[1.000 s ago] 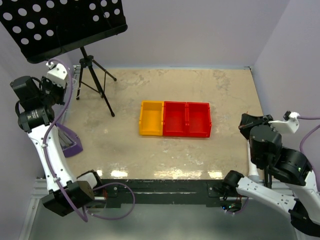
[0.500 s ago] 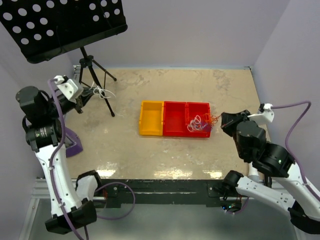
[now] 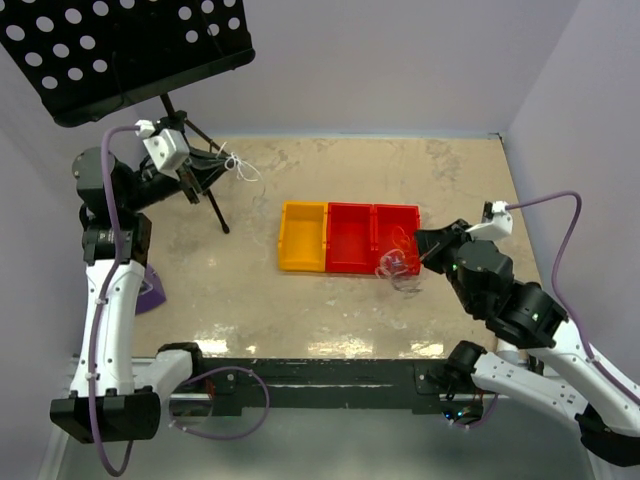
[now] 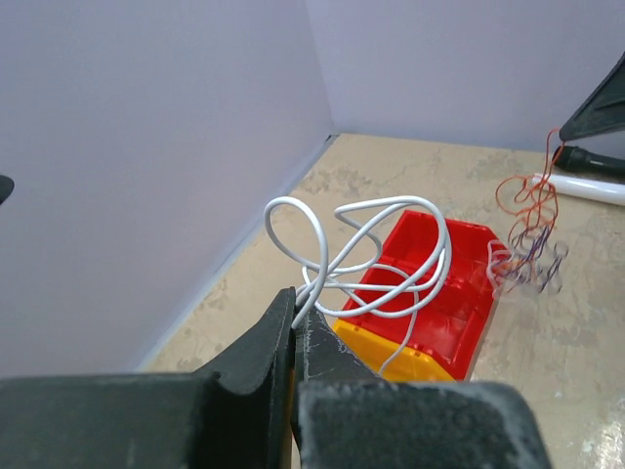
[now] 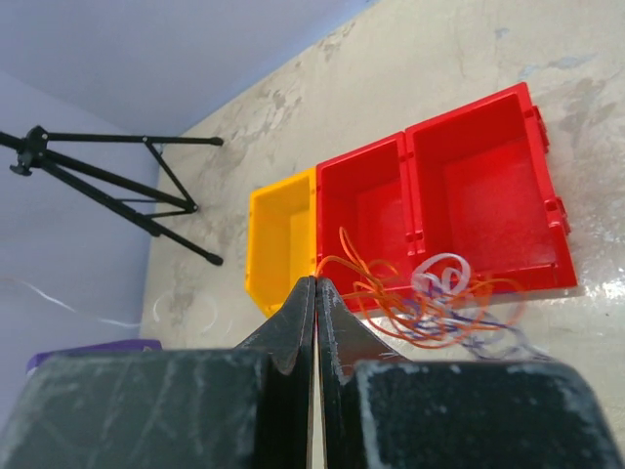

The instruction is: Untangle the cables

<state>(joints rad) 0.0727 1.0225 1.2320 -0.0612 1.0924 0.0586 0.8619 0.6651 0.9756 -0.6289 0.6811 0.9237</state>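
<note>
My left gripper (image 3: 218, 168) is shut on a white cable (image 3: 241, 166) and holds its loops in the air at the back left, beside the tripod. In the left wrist view the white cable (image 4: 363, 256) springs from the shut tips (image 4: 294, 305). My right gripper (image 3: 421, 243) is shut on an orange cable; a tangle of orange, purple and white cables (image 3: 398, 264) hangs from it over the front edge of the right red bin (image 3: 398, 232). In the right wrist view the orange cable (image 5: 383, 290) leaves the shut tips (image 5: 315, 284), and the tangle (image 5: 449, 303) hangs just beyond them.
A yellow bin (image 3: 302, 236) and two red bins (image 3: 350, 236) stand side by side mid-table. A black music stand (image 3: 120, 50) on a tripod (image 3: 205, 190) stands at the back left. A purple object (image 3: 150, 291) lies at the left edge.
My left gripper has swung up and to the right with the white cable. My right gripper has reached left, carrying the tangle from over the right red bin to its front edge.
</note>
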